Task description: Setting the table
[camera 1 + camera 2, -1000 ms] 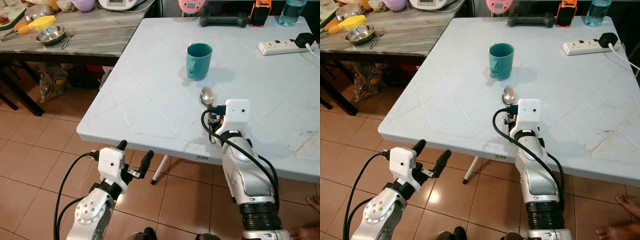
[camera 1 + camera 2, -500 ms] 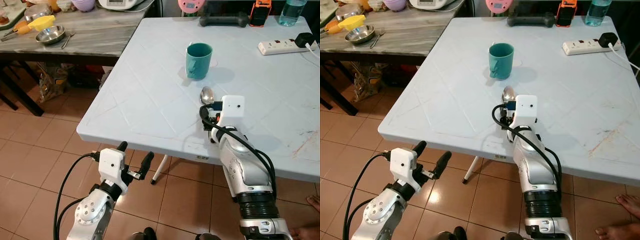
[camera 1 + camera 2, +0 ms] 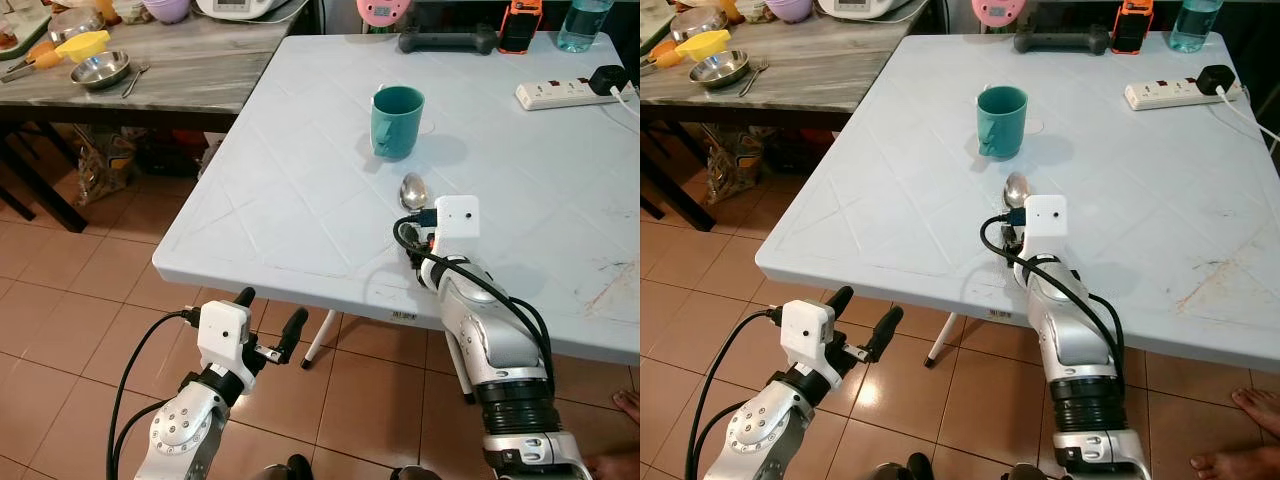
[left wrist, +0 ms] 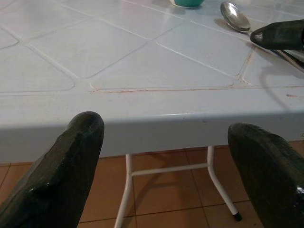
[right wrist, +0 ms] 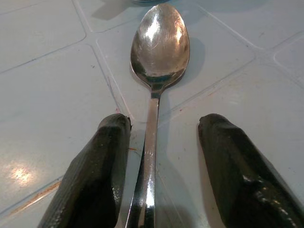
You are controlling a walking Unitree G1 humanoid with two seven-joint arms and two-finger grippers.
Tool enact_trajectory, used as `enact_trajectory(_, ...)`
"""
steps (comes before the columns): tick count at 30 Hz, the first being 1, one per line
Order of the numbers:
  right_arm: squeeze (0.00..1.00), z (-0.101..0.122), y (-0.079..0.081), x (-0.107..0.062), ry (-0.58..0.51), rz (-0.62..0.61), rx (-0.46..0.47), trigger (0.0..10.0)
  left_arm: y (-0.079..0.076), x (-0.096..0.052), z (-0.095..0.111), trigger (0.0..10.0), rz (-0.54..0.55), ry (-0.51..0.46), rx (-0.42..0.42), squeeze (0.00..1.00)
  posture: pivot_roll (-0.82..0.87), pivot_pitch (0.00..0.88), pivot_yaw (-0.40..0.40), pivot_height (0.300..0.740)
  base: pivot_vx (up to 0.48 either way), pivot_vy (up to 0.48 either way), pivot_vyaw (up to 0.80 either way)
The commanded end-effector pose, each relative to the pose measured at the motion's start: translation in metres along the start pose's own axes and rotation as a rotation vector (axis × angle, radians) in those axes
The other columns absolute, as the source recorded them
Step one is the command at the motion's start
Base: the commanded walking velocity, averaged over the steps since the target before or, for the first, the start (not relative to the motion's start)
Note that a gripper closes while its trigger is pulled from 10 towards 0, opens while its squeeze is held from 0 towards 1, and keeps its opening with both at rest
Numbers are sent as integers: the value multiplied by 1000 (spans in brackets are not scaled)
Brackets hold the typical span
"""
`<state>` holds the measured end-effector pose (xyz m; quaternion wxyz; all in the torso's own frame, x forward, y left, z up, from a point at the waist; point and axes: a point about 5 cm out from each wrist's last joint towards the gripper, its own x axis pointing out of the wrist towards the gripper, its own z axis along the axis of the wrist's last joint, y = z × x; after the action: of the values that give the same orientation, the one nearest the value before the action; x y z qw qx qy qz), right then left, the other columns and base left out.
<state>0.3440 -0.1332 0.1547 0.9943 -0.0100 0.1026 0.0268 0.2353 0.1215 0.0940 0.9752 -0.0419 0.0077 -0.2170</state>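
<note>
A steel spoon (image 3: 413, 190) lies on the white table (image 3: 300, 150), its bowl pointing toward a teal mug (image 3: 398, 120) standing farther back. My right gripper (image 5: 164, 122) rests low over the table near its front edge. It is open, one black finger on each side of the spoon's handle (image 5: 151, 142), which nearly touches one finger. In the left eye view the right wrist (image 3: 455, 215) covers the handle. My left gripper (image 3: 268, 308) hangs open below the table's front edge, holding nothing.
At the table's back stand a power strip (image 3: 560, 93), a black dumbbell (image 3: 447, 41), an orange device (image 3: 520, 25) and a bottle (image 3: 583, 22). A grey side table to the left carries a steel bowl (image 3: 100, 68). A person's foot (image 3: 1230, 462) rests on the tiled floor.
My right wrist has shifted slightly left and settled lower over the spoon's handle. The spoon and mug have not moved. The left arm hangs much as before.
</note>
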Motion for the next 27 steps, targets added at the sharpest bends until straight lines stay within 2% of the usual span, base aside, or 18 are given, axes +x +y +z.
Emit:
enact_trajectory(1,0,-18,9,-2,85,36,-5,0,1,-3,-3,10000,6,26,6,0,-155,199,133,740,0,0,0)
enact_trajectory(10,0,-27,7,-3,146,50,-41,0,1,-2,-4,10000,1,31,7,0,-159,198,134,740,0,0,0)
enact_trajectory(27,0,-36,8,-3,196,90,-85,0,1,-3,-6,10000,7,37,8,0,-154,194,122,740,0,0,0)
